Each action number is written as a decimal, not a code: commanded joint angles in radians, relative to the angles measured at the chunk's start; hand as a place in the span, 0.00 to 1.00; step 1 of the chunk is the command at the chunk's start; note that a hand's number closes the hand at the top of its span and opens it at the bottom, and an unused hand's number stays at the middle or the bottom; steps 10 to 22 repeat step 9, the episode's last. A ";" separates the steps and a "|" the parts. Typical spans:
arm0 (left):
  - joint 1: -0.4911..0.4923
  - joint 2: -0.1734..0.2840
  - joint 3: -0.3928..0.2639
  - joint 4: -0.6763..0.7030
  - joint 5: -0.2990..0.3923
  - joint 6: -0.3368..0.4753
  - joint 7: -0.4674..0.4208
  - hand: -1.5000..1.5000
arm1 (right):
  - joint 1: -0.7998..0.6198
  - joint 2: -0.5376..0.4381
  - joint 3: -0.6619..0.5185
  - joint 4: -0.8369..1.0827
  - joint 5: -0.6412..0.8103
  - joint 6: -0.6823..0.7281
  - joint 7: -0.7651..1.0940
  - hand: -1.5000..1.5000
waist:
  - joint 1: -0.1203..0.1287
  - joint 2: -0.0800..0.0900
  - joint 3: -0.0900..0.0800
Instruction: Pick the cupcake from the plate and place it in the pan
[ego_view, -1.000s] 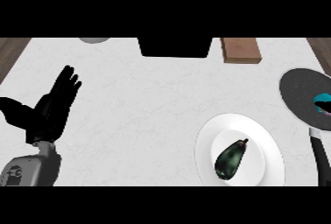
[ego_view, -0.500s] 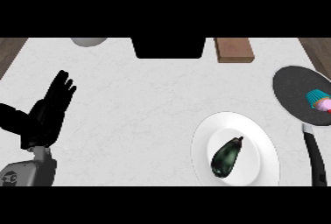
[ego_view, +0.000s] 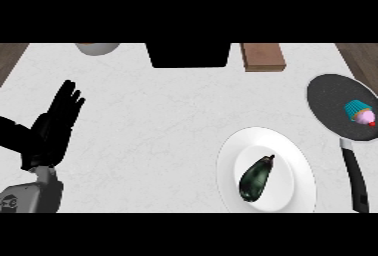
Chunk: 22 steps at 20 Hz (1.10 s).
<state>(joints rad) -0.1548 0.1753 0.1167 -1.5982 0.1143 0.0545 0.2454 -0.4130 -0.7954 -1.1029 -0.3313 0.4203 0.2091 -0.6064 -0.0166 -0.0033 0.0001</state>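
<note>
Although the task speaks of lifting the cupcake off the plate, the cupcake (ego_view: 361, 111) now sits inside the pan (ego_view: 332, 100), toward its right side, pink frosting and teal wrapper lying somewhat tilted rather than clearly upright, though it shows too small to be sure. A second ago only a sliver of teal showed at the pan's right edge; half a second ago the cupcake was plainly on the dark surface, and since then the whole scene has slid a little in the view, so the pan shows more fully, with its black handle (ego_view: 354, 175) running down from it. Just left of and below the pan lies the white plate (ego_view: 284, 142), which holds only a dark aubergine (ego_view: 257, 178), so judged from how things lie, the placing step looks done and little remains but to pull clear. The right hand does not show at all. Far to the left of the pan, well apart from both dishes, the left hand (ego_view: 50, 131) rests with its fingers spread and straight, holding nothing, much as it did before. Beyond the pan, along the counter's far edge, stand a brown block (ego_view: 263, 57), a black box (ego_view: 187, 55) and a pale bowl (ego_view: 97, 48).
</note>
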 joint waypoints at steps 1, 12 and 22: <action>0.013 -0.019 -0.019 -0.070 -0.012 0.026 0.039 0.50 | 0.120 0.019 -0.005 -0.043 -0.075 0.099 -0.089 0.00 | 0.010 0.000 0.000; 0.017 -0.031 -0.020 -0.020 -0.027 0.005 -0.012 0.50 | 0.271 0.144 0.049 -0.310 -0.204 0.114 -0.005 0.00 | 0.009 0.001 -0.001; 0.017 -0.031 -0.020 -0.020 -0.027 0.005 -0.012 0.50 | 0.271 0.144 0.049 -0.310 -0.204 0.114 -0.005 0.00 | 0.009 0.001 -0.001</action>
